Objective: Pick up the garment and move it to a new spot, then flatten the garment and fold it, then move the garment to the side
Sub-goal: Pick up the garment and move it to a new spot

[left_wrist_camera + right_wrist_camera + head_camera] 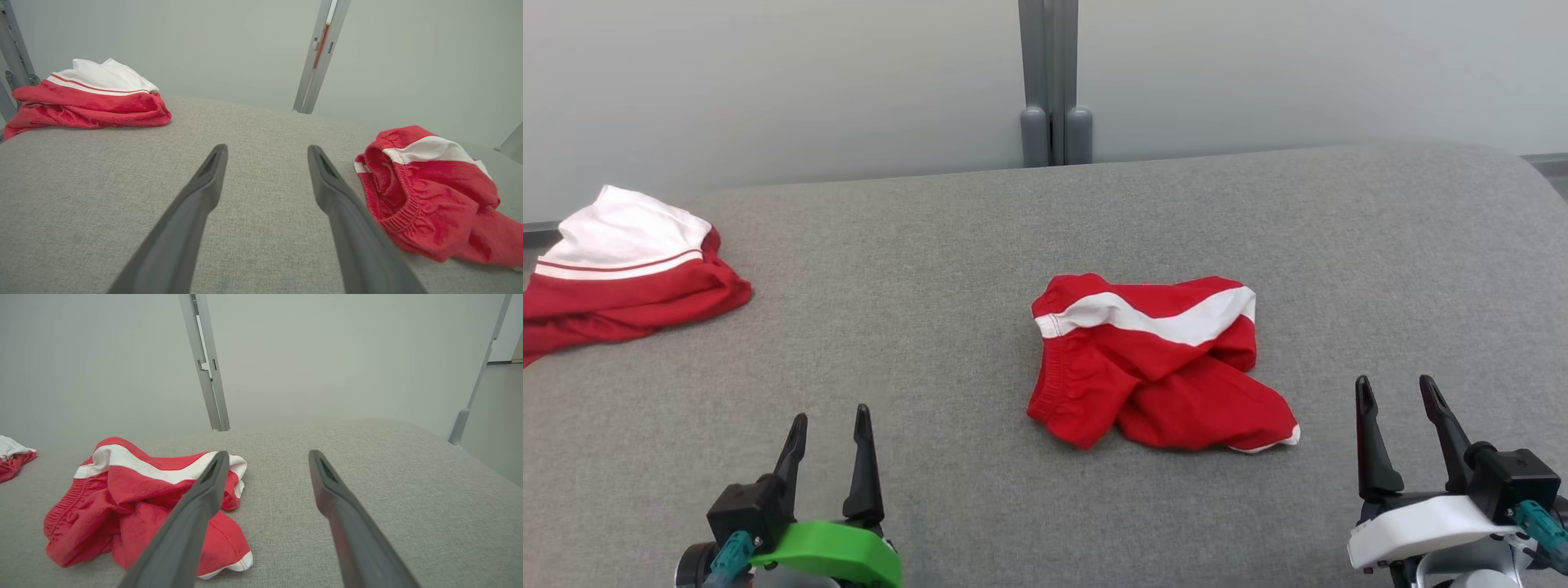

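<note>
A crumpled pair of red shorts with a white stripe [1156, 363] lies in a heap at the middle of the grey padded table [931, 269]. The same shorts [429, 196] sit at the right of the left wrist view, and the shorts [139, 502] at the lower left of the right wrist view. My left gripper [829, 425] stands open near the front edge, well left of the shorts. My right gripper [1396, 392] is open too, a short way right of the shorts. Both the left gripper [267, 153] and the right gripper [267, 457] hold nothing.
A second red and white garment [625, 265] lies folded at the table's far left edge, also seen as the folded garment [90, 100] in the left wrist view. A grey upright post [1054, 82] stands behind the table against a pale wall.
</note>
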